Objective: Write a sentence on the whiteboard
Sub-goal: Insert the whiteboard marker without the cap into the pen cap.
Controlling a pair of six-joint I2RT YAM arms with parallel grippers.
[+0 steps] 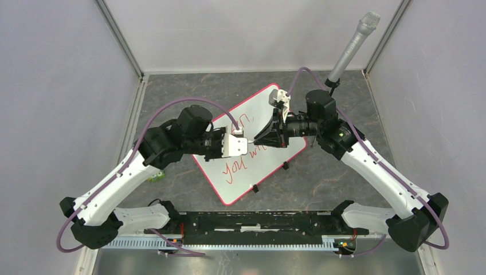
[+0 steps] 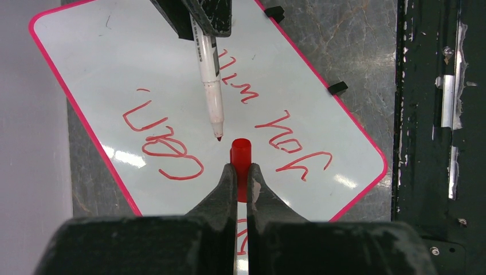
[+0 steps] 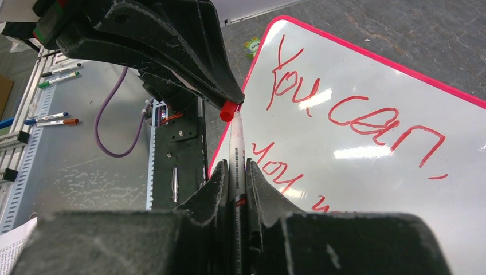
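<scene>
1. Flat on the dark grey table [image 1: 172, 91], turned at a slant between the two arms: the whiteboard [image 1: 261, 106], white with a thin pink-red rim.
2. On the board's edge toward the right arm: two little black clips [image 1: 285, 167].
3. Written on the board in red, in two lines: the sentence [image 3: 355, 114], with "You can," on top and "you will" under it.
4. Over the middle of the board: the left gripper [image 2: 241, 172], fingers squeezed together on a red cap [image 2: 241, 154], with the end of the cap poking out past the tips.
5. Facing it from the other side: the right gripper [image 3: 237, 169], fingers pinched tight around a white marker [image 3: 236, 154], with the red tip sticking out in front.
6. Nose to nose above the writing, very near each other: both claws.
7. Right beside the mouth of the cap, but not inside it: the marker tip. Touching the cap or not, cannot tell.
8. On the table near the left arm, just off the board's edge: a small green thing [image 1: 156, 176], too small to name.
9. Far back on the right, leaning up toward the corner: a grey microphone [image 1: 352, 46].
</scene>
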